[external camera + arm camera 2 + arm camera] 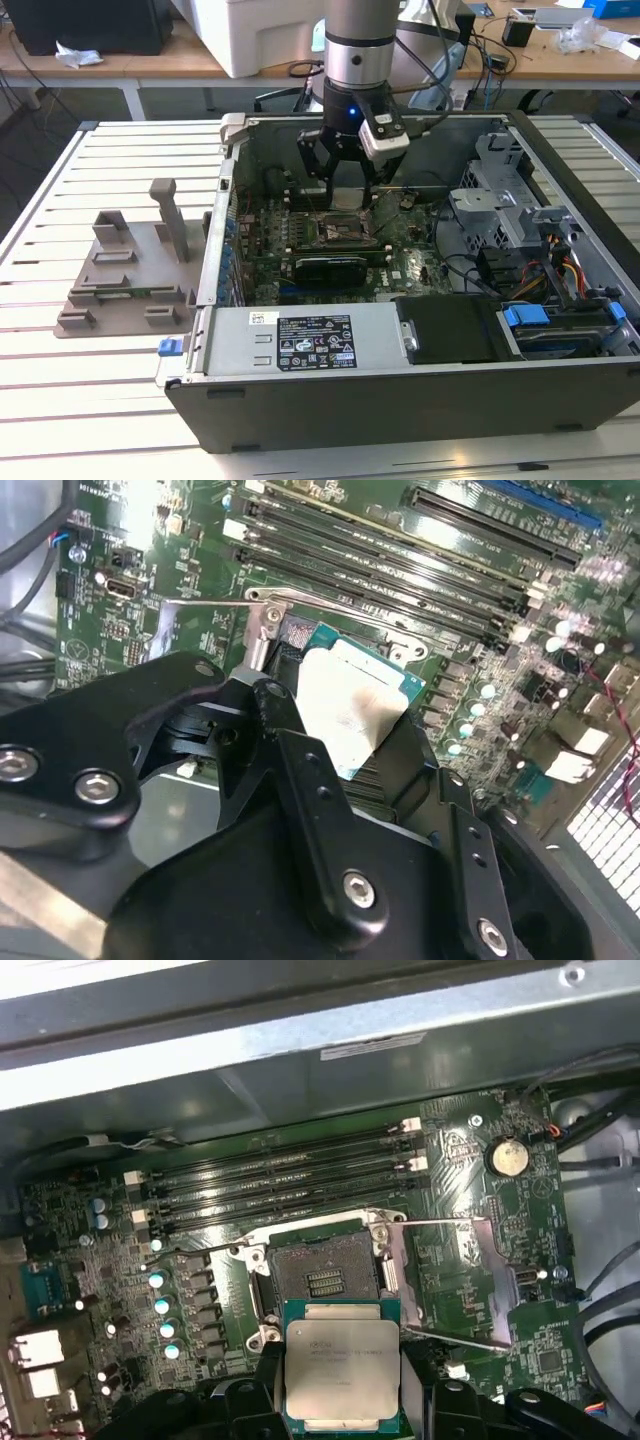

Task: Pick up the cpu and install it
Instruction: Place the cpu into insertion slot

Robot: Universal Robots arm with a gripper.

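The cpu [342, 1365], a flat square chip with a silvery top and green rim, is held level between my black fingers [245, 1400]. My gripper [341, 188] is shut on the cpu, inside the open computer case, just above the motherboard. The black socket [322, 1272] lies uncovered right beside the chip, and its metal bracket [445, 1280] is swung open to one side. In the second wrist view the cpu [350, 715] hangs over the socket's edge, with the lever [300, 598] beyond it. The socket [333, 232] sits directly below my gripper in the exterior view.
The case walls [230, 200] ring the motherboard. Memory slots [285, 1175] run beside the socket. A drive cage [500, 190] and cables [560, 270] fill the exterior view's right; the power supply [310, 340] is in front. A grey tray with posts [130, 275] lies on the slatted table at the left.
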